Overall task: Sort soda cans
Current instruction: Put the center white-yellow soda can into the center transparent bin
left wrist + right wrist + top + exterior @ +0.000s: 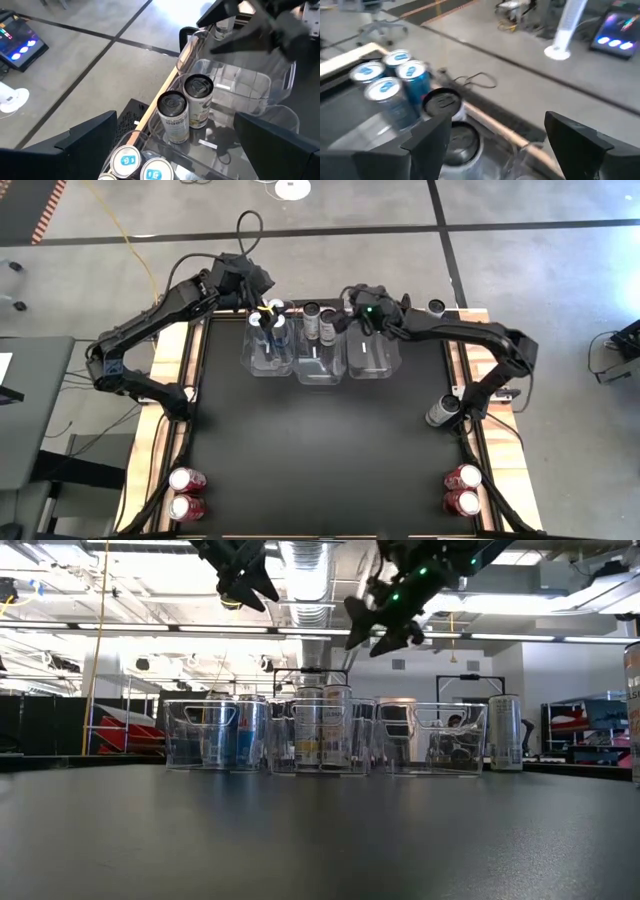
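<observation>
The right gripper (345, 308) hangs with its fingers spread and nothing between them, above the far end of the table, over the gap between the middle bin (320, 365) and the right bin (372, 358). The left gripper (262, 298) hangs likewise wide apart and empty, over the far end of the left bin (268, 362).

Three clear plastic bins stand side by side at the far edge of the black table (320, 450). In the left bin stand the blue-silver cans (395, 90), clustered at its far end directly below the left gripper. In the middle bin two black-topped pale cans (185, 107) stand upright, touching, at its far end, close under the right gripper. The right bin shows no can inside.

Other cans lie outside the bins. One black-topped can (436, 307) stands beyond the right bin at the table's far right corner; in the low view it is upright just beside the right bin. Another black-topped can (441, 411) lies on its side at the right edge of the table, partly under the right arm. Two red cans (186, 492) stand together at the near left corner and two more red cans (462, 489) at the near right corner, well apart from the bins.
</observation>
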